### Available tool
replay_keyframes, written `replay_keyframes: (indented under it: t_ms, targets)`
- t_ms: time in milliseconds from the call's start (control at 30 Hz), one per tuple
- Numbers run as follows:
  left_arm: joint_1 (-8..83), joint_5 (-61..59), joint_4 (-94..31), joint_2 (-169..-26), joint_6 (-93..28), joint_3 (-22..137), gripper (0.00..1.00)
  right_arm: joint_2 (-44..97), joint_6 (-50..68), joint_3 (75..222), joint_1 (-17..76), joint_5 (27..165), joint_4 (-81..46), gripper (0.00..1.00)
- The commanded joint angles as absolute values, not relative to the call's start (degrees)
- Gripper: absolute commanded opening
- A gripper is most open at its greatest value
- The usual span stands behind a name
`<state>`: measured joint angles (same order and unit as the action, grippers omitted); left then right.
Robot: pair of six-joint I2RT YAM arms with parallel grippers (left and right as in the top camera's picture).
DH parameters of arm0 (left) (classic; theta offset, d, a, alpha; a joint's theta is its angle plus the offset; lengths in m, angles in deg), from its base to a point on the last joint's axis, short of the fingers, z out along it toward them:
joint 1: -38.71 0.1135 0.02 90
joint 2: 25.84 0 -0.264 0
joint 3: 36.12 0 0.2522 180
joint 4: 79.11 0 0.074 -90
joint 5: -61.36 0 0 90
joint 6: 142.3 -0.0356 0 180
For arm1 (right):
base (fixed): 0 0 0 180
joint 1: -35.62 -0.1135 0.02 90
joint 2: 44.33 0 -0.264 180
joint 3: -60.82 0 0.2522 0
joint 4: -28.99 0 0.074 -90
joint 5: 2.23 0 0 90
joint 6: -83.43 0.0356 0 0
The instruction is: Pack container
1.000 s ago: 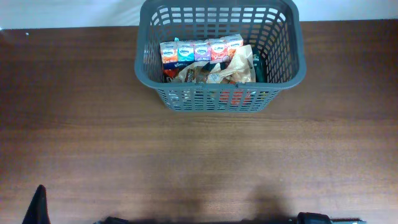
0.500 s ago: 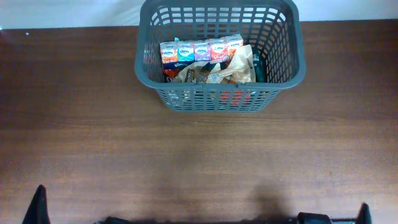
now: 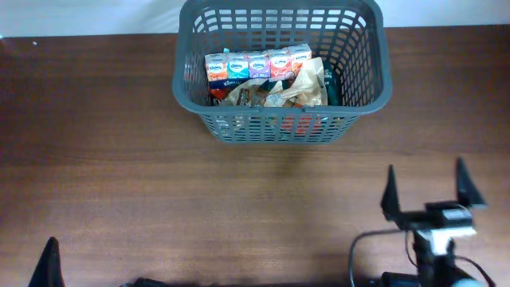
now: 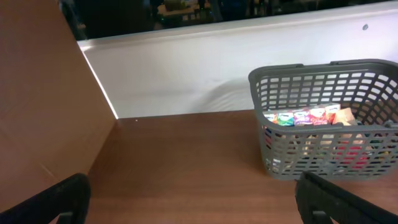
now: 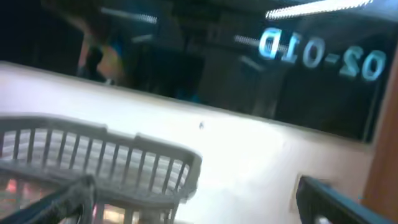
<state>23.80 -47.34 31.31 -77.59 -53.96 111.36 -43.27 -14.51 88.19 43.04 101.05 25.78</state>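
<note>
Overhead, the container [image 3: 279, 127] is sitting part-filled at the far middle of the worktop [image 3: 119, 175] — right gripper [image 3: 425, 182] and left gripper [image 4: 193, 202] are showing jaws apart and empty, so packing is likely starting, with the right gripper just reaching out over the table

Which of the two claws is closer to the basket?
The right gripper, out over the table toward the basket; the left gripper sits back at the table's near-left corner.
</note>
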Motion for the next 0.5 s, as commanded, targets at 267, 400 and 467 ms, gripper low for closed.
replay_keyframes:
  t_ms: [267, 400, 467]
  targets:
    - [23.88, -47.52, 31.29, -77.55, -53.15, 111.22, 0.99, -44.04, -14.69, 74.9, 42.76, 102.58, 22.04, 0.99]
    - [23.88, -47.52, 31.29, -77.55, -53.15, 111.22, 0.99, -44.04, -14.64, 74.9, 42.76, 102.62, 13.36, 0.99]
    - [23.88, -47.52, 31.29, -77.55, -53.15, 111.22, 0.99, -43.95, -13.44, 74.9, 42.76, 102.36, 11.94, 0.99]
